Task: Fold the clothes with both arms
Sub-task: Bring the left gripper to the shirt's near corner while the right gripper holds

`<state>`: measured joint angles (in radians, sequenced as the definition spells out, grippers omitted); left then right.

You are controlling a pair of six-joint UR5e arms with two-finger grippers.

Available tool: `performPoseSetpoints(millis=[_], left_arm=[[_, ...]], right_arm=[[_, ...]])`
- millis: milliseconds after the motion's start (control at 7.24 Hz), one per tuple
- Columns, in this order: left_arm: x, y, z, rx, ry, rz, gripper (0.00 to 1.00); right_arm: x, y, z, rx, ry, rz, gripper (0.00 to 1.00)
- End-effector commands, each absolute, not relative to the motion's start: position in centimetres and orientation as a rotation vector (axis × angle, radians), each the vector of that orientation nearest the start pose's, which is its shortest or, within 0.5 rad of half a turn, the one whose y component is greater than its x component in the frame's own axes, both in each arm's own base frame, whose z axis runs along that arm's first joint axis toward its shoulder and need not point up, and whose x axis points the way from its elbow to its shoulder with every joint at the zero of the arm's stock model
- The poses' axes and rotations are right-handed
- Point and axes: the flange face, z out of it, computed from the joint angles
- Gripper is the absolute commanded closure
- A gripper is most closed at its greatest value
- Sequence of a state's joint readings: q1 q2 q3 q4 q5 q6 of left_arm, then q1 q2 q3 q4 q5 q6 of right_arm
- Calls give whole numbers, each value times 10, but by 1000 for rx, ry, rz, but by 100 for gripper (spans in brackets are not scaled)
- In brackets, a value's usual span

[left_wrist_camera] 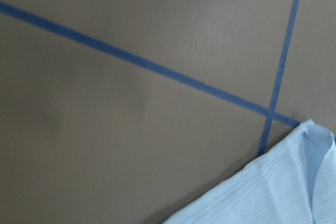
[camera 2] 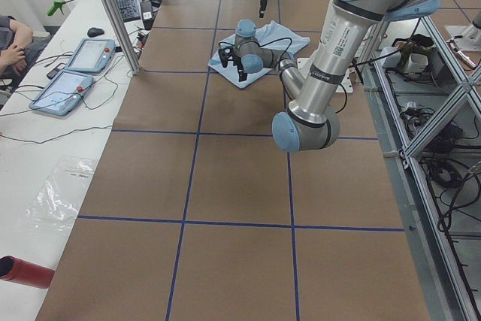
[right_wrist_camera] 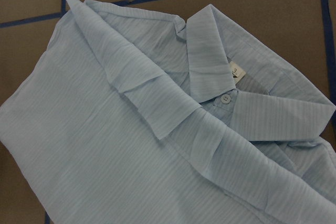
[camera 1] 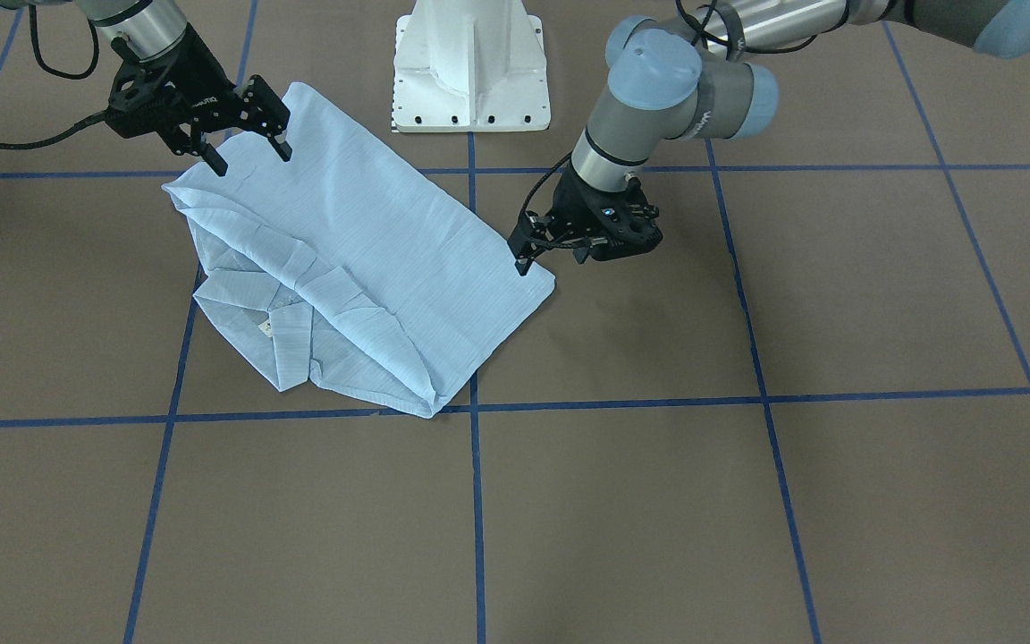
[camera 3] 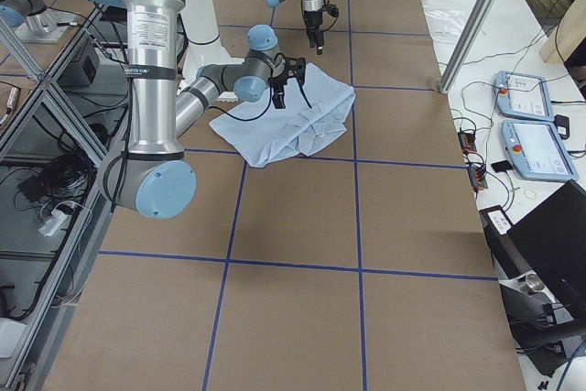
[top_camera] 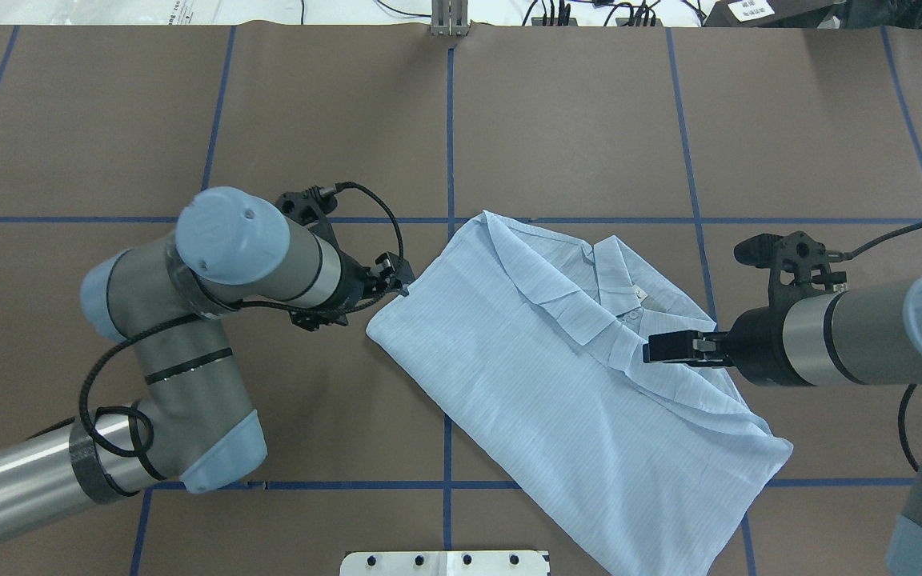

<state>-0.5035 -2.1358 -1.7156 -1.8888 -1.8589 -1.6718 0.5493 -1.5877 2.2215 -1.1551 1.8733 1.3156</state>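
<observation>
Shirt (camera 1: 390, 241); left hand (camera 1: 552, 262) wide beside its corner, right hand (camera 1: 252, 161) wide above its edge

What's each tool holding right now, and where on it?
Nothing looks held. The right tool is open over the shirt's edge. The left tool looks open beside a corner, and the shirt lies flat.

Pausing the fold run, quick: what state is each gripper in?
Left gripper: open, holding nothing, at the light blue shirt's corner.
Right gripper: open, holding nothing, over the shirt.
</observation>
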Motion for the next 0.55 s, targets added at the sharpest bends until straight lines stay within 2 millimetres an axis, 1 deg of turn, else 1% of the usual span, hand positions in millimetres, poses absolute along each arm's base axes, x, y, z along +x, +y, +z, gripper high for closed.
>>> performPoseSetpoints(millis=[0,138,414], left_arm=[[558,-395,234,-70,998,-418,6],[569,-399,241,-75,974,-422,8],[573,-403,251,-62,952,-435,14]], right_arm=[[-320,-334,316,174,-1062,128,0],[-320,-334,315,172,-1065,126,0],[-323,-337,315,173,-1065,127,0]])
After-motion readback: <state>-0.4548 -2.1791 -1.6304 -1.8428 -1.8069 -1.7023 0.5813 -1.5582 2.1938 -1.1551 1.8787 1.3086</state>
